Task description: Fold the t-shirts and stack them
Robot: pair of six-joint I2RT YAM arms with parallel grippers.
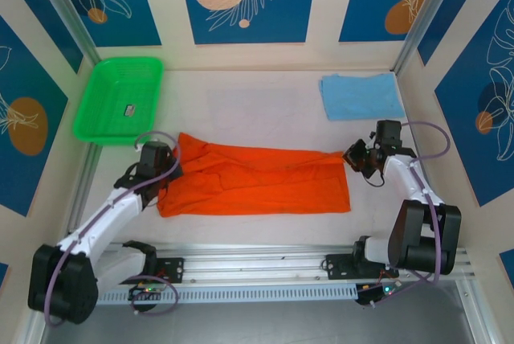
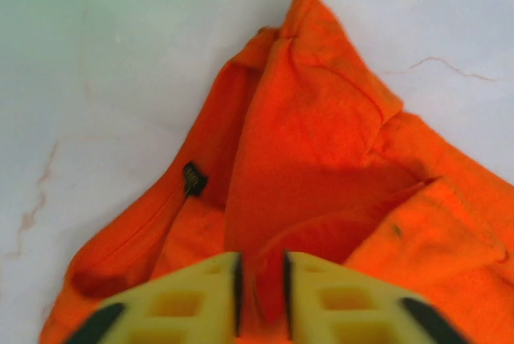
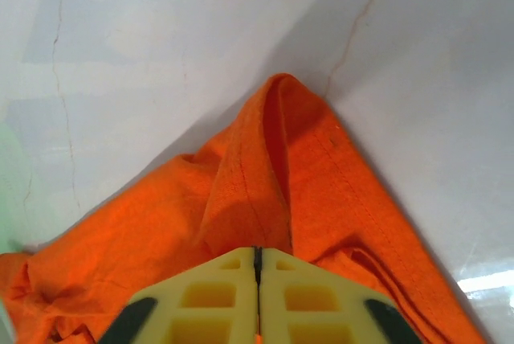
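While the orange shirt (image 1: 257,179) lies as a long band across the middle of the table (image 1: 241,103), the blue shirt (image 1: 361,96) sits well apart at the far right corner as a neat flat rectangle.

Step in hand, as I judge it: lengthwise fold made, ends set down.

Left gripper (image 2: 262,260) is at the band's left end. Jaws narrow, a ridge of cloth in the slim gap; gripped or merely lying there, I cannot tell.

Right gripper (image 3: 258,251) is at the right end. Jaws nearly shut and empty, above the cloth.

Next move likely calls for one end carried over to the other with edges matched, then the packet placed on the blue shirt.

Cloth: thin, matte, limp knit; stitched hem visible; left end bunched in soft overlapping layers, with a small dark tag. Table smooth, pale, faintly veined. Green plastic basket (image 1: 128,60) stands at far left.
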